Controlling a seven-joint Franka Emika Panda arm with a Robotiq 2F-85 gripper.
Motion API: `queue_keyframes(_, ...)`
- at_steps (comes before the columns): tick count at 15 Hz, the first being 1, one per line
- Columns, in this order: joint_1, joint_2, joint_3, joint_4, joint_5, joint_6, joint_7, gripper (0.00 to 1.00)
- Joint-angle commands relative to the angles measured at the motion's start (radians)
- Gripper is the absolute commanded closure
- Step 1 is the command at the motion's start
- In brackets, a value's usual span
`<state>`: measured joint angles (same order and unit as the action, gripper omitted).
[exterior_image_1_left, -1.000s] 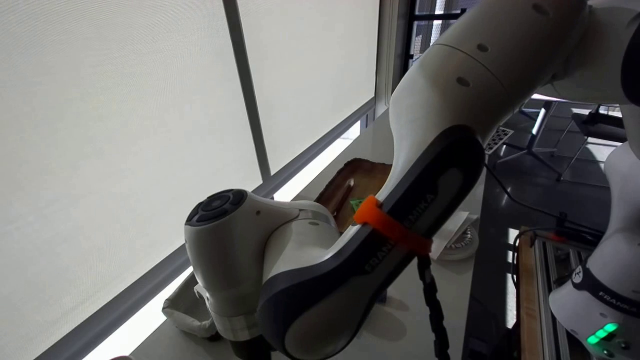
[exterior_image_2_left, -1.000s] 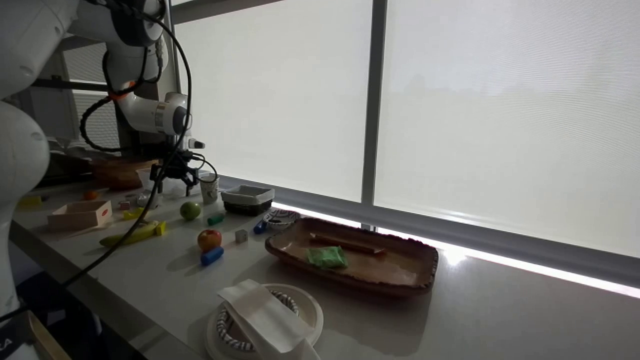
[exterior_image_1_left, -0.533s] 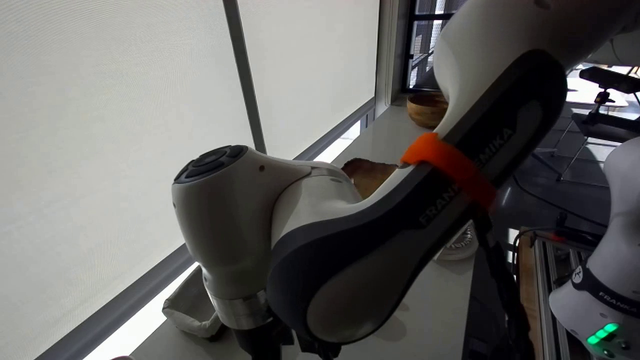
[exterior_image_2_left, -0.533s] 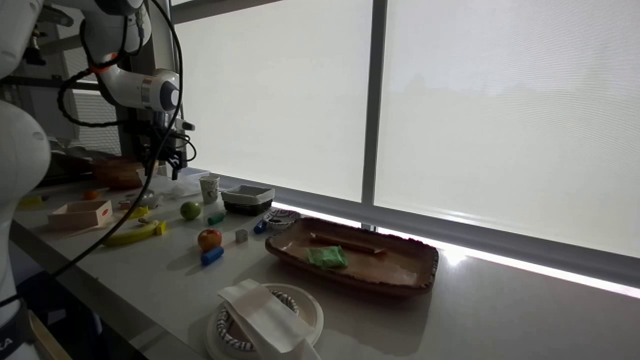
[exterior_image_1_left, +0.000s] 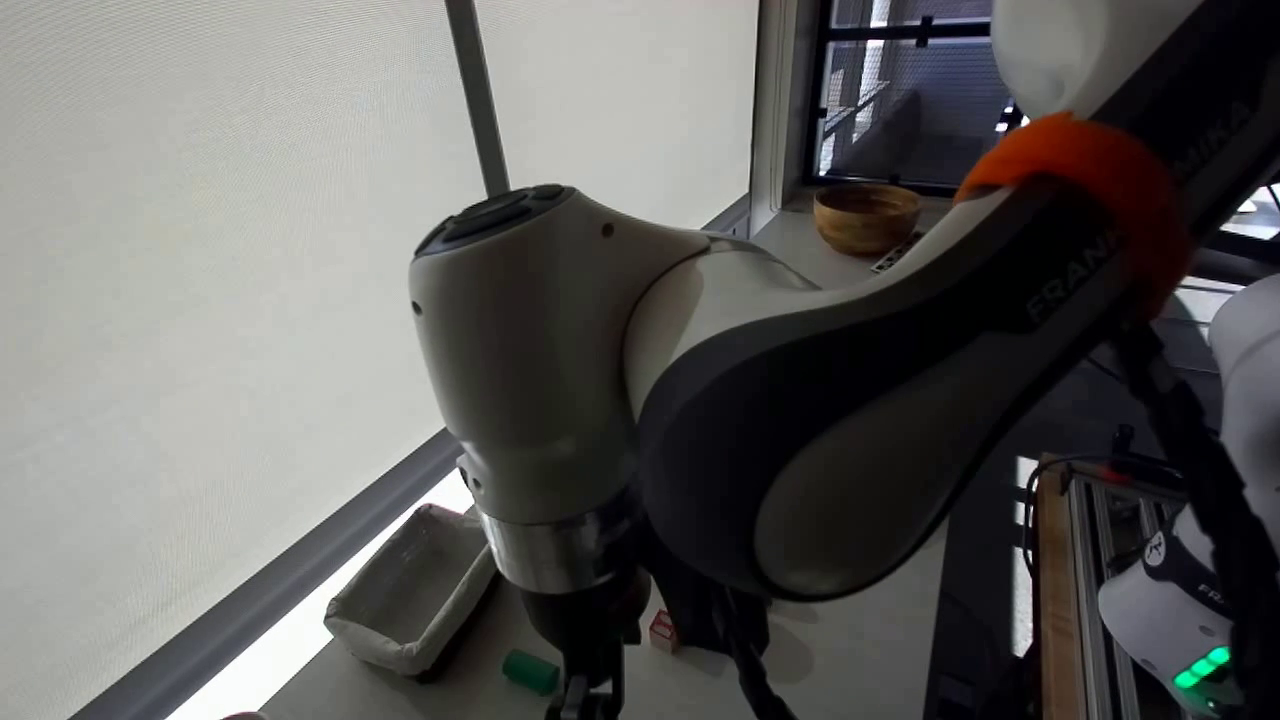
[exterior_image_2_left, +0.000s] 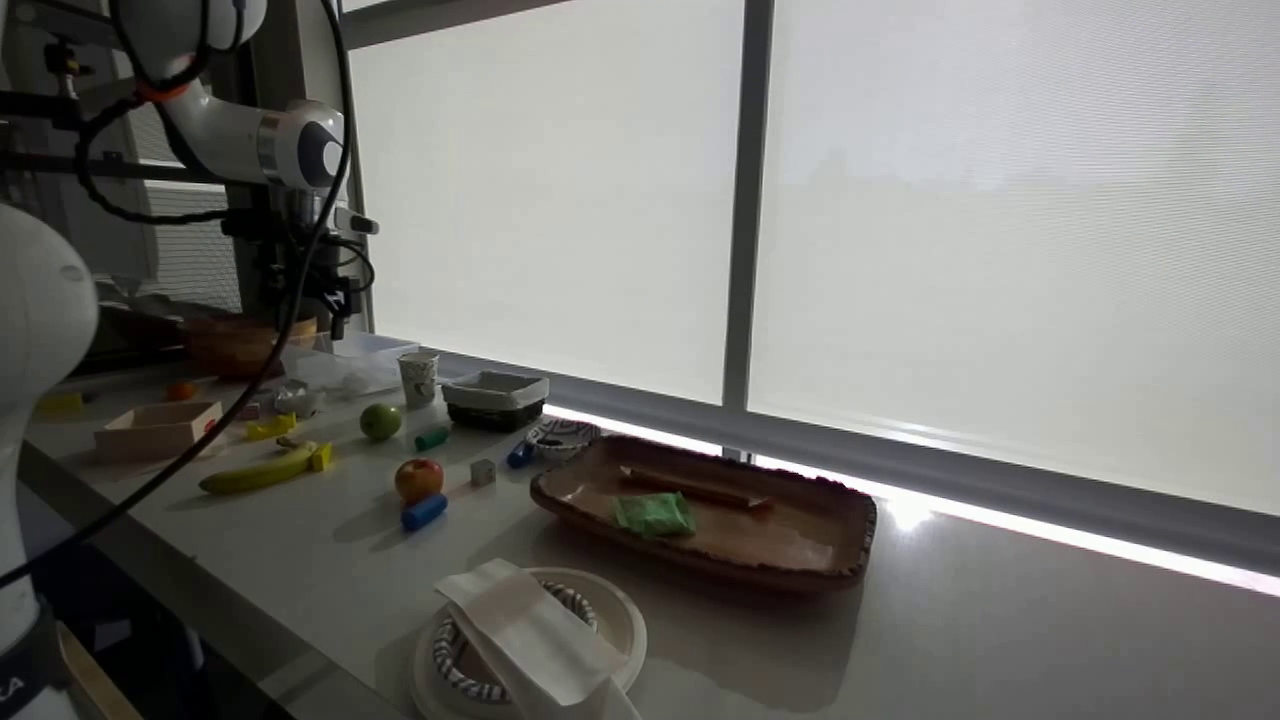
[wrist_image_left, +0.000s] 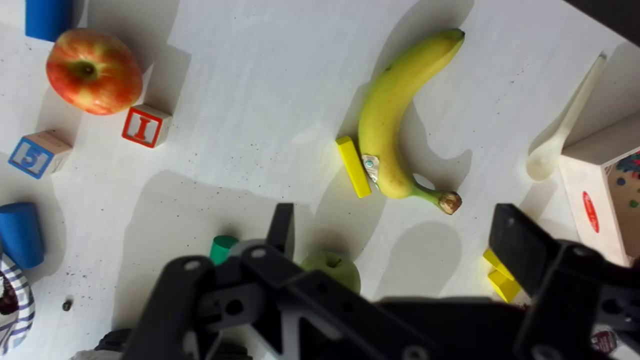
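Note:
My gripper is open, with its two black fingers wide apart and nothing between them. It hangs above the white table, pointing down; in an exterior view the gripper is well clear of the tabletop. In the wrist view a green apple lies below, partly hidden by the left finger linkage. A yellow banana lies ahead of the fingertips with a yellow block beside it. More yellow blocks show by the right finger. A green cylinder is partly hidden by the left finger.
A red apple, letter blocks and blue cylinders lie at left; a white spoon and wooden box at right. An exterior view shows a lined basket, paper cup, wooden tray and stacked plates.
The arm has risen; in an exterior view the gripper has moved up and to the left, away from the tabletop. The objects on the table look unmoved.

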<state>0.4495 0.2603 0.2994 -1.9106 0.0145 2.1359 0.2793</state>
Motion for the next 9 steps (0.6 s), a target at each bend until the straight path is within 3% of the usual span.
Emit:
queue_keyframes(1, -0.021, -0.083, 0.015, -0.085, 0.026, -0.011, -0.007, 0.00)
queue_keyframes(7, -0.026, -0.154, 0.024, -0.142, 0.026, -0.018, 0.021, 0.00)
queue_keyframes(9, -0.025, -0.116, 0.024, -0.102, 0.000, -0.004, 0.015, 0.00)
